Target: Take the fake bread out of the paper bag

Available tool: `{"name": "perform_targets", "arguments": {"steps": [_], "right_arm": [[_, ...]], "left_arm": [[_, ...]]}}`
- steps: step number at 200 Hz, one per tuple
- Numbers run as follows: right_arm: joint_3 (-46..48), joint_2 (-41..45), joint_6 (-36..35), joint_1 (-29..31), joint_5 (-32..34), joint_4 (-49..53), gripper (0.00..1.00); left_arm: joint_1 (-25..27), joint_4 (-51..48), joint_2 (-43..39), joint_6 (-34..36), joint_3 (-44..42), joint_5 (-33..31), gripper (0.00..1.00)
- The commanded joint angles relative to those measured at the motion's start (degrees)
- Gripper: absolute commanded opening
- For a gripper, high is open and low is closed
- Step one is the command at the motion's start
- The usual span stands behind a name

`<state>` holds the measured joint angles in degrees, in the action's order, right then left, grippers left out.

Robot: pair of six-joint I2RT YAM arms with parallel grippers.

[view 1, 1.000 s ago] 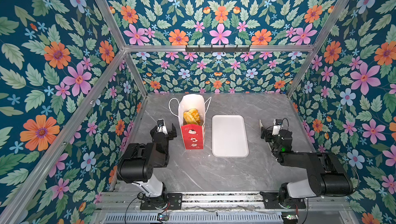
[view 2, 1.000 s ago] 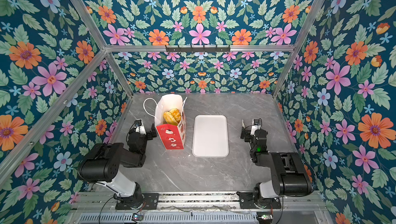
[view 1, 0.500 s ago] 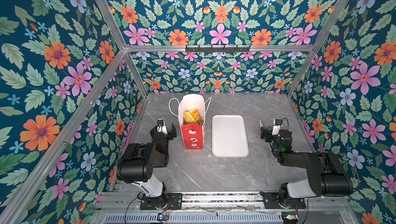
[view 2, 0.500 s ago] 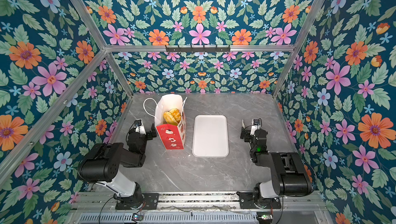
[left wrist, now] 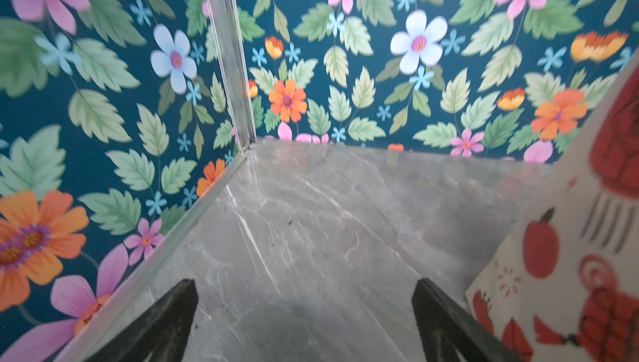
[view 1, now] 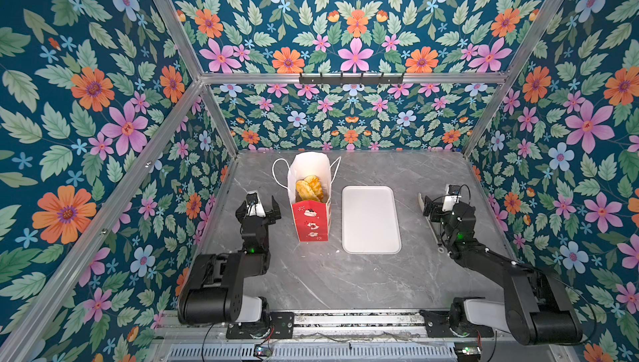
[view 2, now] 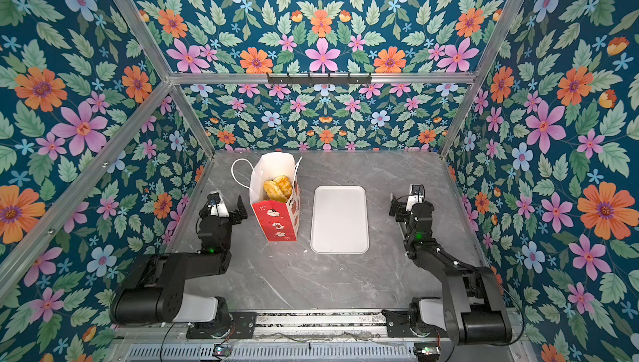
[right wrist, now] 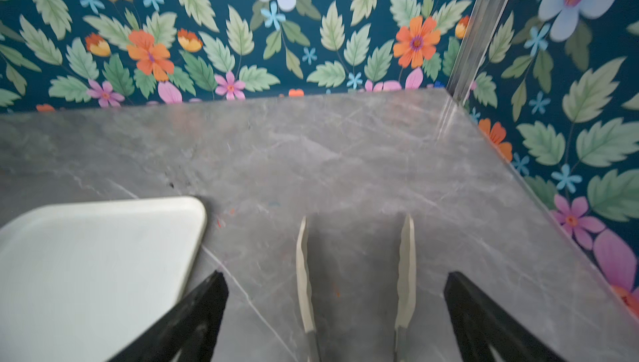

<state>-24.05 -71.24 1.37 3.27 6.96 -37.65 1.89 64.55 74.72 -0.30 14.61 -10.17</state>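
- The grey marble table (view 1: 328,280) carries everything here, inside the flowered booth.
- The white tray (view 1: 370,220) lies flat near the table's middle, at 3 o'clock of the bag, close to it but not touching. A corner of it shows in the right wrist view too (right wrist: 86,256).
- And there's the paper bag (view 1: 311,220), upright at about 10 o'clock from the table's middle, mouth open, red front panel toward the camera.
- The left gripper (view 1: 258,209) is raised with the bag at its 3 o'clock, just beside it. Its fingers are spread wide with nothing between them. In the left wrist view (left wrist: 304,282) only bare marble lies in the gap, and the bag's printed side (left wrist: 570,239) is right next to one finger.
- The right gripper (view 1: 441,206) has the bag at its 9 o'clock, well apart, with the tray between. Its jaws are spread wide too, gripping nothing (right wrist: 335,273).
- The fake bread (view 1: 308,187) is down inside the bag's mouth: two golden-brown pieces, touching, against the white lining. Anything deeper is hidden.
- The tongs (right wrist: 406,267) lie on the marble with their pale blades below the right gripper's fingers, clear of both.
- For print, there are white cartoons on the bag's red front and red drawings on its pale side. The lettering (view 2: 295,201) on the narrow panel is too small to read.
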Motion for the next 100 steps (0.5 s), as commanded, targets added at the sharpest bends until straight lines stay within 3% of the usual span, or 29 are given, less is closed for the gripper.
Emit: {"name": "perform_targets", "arguments": {"steps": [1, 20, 38, 63, 100], "right_arm": [[-4.17, 3.30, 0.56, 3.05, 4.27, 11.41, 0.99], [-9.19, 6.20, 0.77, 6.43, 4.81, 19.88, 0.99], [-12.33, 8.94, 2.07, 8.66, 2.80, 26.85, 0.99], [-15.80, 11.31, 6.93, 9.35, 1.41, 36.77, 0.99], [-16.52, 12.84, 9.65, 9.35, -0.38, 43.55, 0.99]], "left_arm": [[0.38, -11.38, -9.89, -2.48, 2.80, -3.46, 1.00], [0.40, -29.18, -18.88, -7.61, 9.97, -5.47, 0.97], [0.49, -42.37, -24.95, -13.32, 16.48, -1.86, 0.93], [0.51, -60.54, -30.68, -21.13, 26.20, 6.26, 0.88], [0.48, -80.61, -31.29, -25.35, 37.92, 25.76, 0.87]]}}
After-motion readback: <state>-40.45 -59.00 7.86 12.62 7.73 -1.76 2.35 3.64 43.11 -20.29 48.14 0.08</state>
